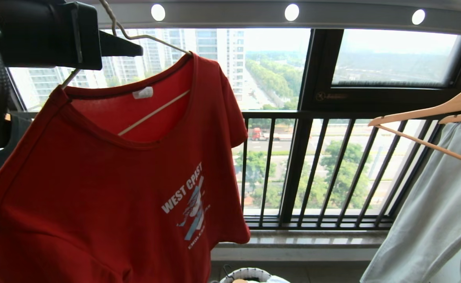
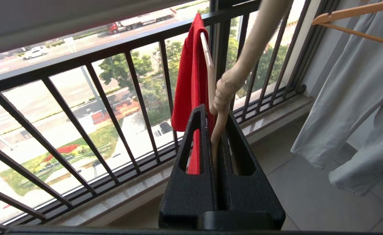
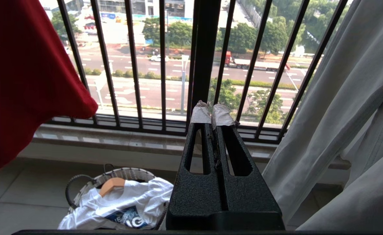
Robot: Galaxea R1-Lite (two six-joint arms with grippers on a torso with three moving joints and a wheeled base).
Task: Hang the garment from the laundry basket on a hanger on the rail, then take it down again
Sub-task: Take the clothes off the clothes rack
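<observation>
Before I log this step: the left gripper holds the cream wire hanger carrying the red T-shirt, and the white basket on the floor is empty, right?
Not quite. The white basket holds a white printed garment and a wooden hanger, as the right wrist view shows. The rest stands.

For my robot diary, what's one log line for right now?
left gripper: shut on hanger | garment: on hanger, off rail | right gripper: shut, idle

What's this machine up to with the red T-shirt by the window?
The robot's left gripper is shut on the neck of a thin cream hanger, holding it up near the grey rail. The red T-shirt hangs on it, tilted. The right gripper is shut and empty, low above the laundry basket, which holds a white shirt.
</observation>
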